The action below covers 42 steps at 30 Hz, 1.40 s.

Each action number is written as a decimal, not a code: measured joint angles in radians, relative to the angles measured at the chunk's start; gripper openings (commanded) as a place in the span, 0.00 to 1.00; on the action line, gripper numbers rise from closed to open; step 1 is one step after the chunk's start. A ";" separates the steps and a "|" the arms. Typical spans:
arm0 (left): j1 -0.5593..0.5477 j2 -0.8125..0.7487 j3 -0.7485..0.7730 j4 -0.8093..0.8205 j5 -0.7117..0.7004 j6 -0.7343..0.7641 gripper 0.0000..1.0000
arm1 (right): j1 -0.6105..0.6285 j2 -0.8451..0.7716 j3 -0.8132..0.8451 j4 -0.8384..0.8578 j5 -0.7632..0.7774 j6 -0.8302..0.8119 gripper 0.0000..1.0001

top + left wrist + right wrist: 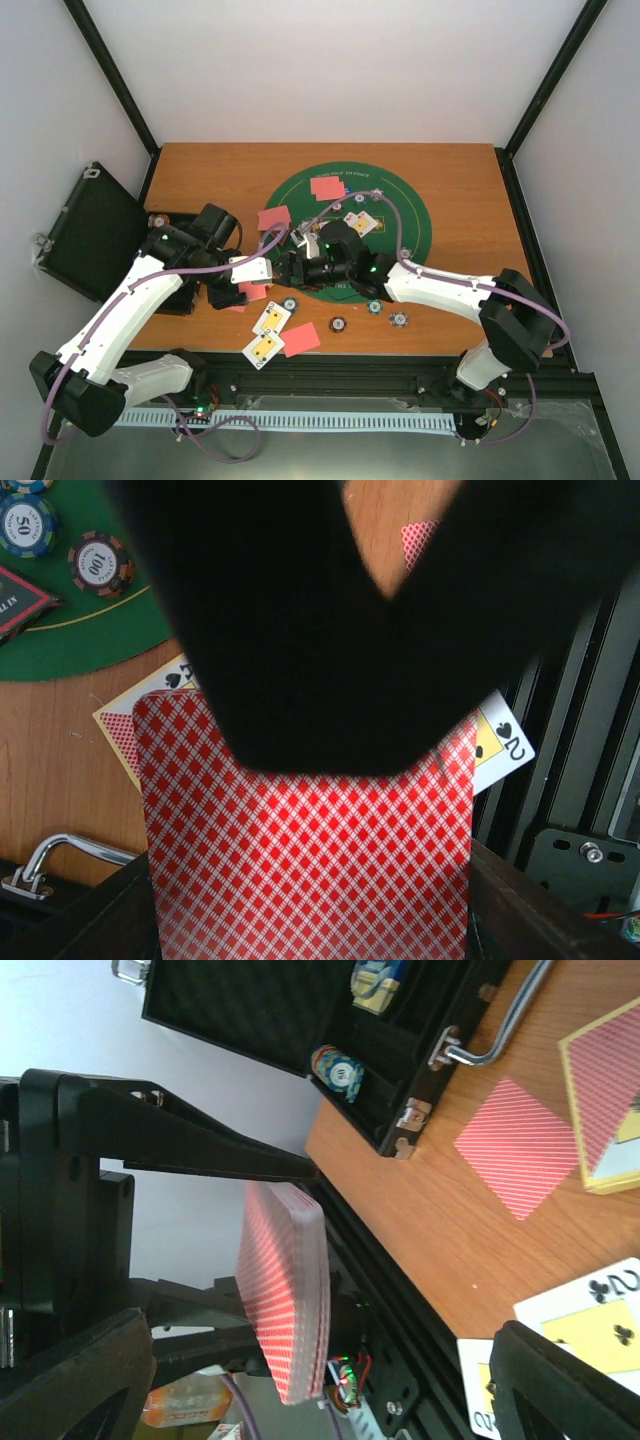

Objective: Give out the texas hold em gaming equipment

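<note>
A wooden table (450,190) walled in white carries a round green felt mat (400,205), with a black hinged case (95,230) lying open off its left edge. The left gripper (315,905) is clamped on a deck of red-backed playing cards (300,820), held above the near left part of the table; from the right wrist the stack shows edge-on, pinched between black fingers. The right gripper (293,268) faces that deck just beside it, with its jaws spread wide and the deck's edge between them. Below the deck lie face-up cards, among them a two of spades (505,742), and a two of clubs (600,1305) sits by the front edge. Single red-backed cards lie on the wood near the front edge (302,338), at the mat's left rim (274,217) and on its far part (327,186). Striped poker chips (338,324) are dotted along the mat's near edge, and more chips (338,1068) rest in a compartment of the case.
</note>
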 measured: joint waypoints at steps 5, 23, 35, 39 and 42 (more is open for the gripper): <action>0.000 0.003 0.008 -0.009 0.005 0.000 0.17 | 0.022 0.064 0.001 0.093 -0.033 0.046 0.89; 0.000 0.011 0.022 -0.014 0.037 -0.001 0.17 | 0.074 0.238 0.058 0.309 -0.106 0.161 0.79; 0.000 0.014 0.028 -0.018 0.056 -0.001 0.17 | 0.048 0.276 -0.021 0.491 -0.138 0.232 0.55; 0.000 0.016 0.028 -0.018 0.056 -0.001 0.17 | 0.031 0.238 -0.063 0.504 -0.140 0.227 0.50; 0.000 0.017 0.028 -0.019 0.055 -0.001 0.16 | 0.021 0.208 -0.085 0.493 -0.138 0.218 0.48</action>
